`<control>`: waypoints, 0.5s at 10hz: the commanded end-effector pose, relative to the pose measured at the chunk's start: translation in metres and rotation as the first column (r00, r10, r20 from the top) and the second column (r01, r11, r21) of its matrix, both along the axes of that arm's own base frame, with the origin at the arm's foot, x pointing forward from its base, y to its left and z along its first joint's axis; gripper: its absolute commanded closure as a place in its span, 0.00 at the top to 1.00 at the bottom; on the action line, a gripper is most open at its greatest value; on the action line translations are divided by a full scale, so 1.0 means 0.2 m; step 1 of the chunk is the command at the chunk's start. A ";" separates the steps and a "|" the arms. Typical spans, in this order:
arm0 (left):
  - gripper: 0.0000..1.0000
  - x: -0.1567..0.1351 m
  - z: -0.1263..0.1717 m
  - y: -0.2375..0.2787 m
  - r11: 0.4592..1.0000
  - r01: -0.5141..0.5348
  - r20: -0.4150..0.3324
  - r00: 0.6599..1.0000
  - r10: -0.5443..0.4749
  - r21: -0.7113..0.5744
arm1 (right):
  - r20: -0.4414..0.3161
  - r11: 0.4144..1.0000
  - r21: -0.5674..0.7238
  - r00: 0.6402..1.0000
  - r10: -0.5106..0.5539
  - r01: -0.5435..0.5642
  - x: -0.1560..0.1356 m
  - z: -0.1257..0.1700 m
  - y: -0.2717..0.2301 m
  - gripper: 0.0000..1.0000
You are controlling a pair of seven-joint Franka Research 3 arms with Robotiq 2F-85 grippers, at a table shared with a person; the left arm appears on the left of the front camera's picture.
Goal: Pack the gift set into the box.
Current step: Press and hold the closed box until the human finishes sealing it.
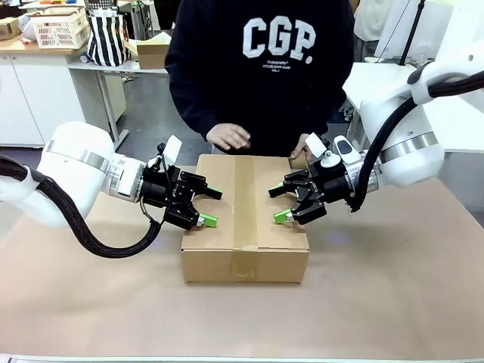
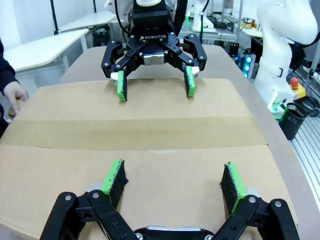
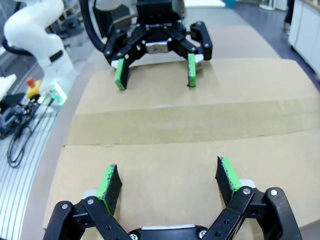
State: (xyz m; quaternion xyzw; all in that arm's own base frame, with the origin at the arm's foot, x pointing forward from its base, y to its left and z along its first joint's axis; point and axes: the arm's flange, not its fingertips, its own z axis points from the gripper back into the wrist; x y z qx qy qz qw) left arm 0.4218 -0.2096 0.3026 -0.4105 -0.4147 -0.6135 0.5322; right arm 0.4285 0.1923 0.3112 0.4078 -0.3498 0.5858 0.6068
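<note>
The large brown box (image 1: 243, 219) lies in the middle of the table with its top flaps shut and a strip of brown tape (image 1: 245, 204) along the seam. My left gripper (image 1: 213, 207) hovers open over the box's left edge, nothing between its fingers. My right gripper (image 1: 278, 204) is open over the right edge, facing the left one. In the left wrist view my own gripper (image 2: 174, 181) is above the box top (image 2: 140, 165), with the right gripper (image 2: 155, 85) opposite. The right wrist view mirrors this: own gripper (image 3: 170, 185), left gripper (image 3: 155, 72). The gift set is hidden.
A person in a dark sweatshirt (image 1: 261, 68) stands at the far side, one hand (image 1: 228, 137) above the box's back edge, the other (image 1: 299, 153) touching its back right corner. Brown paper (image 1: 393, 280) covers the table around the box.
</note>
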 end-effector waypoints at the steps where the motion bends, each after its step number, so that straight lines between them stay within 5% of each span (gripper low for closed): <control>1: 1.00 0.00 -0.01 0.00 1.000 0.000 -0.004 1.000 0.000 0.003 | -0.005 1.000 -0.002 1.000 -0.006 0.006 0.00 -0.01 0.00 1.00; 5: 1.00 0.00 -0.01 0.00 1.000 0.000 -0.004 1.000 0.000 0.003 | -0.005 1.000 -0.002 1.000 -0.006 0.006 0.00 -0.01 0.00 1.00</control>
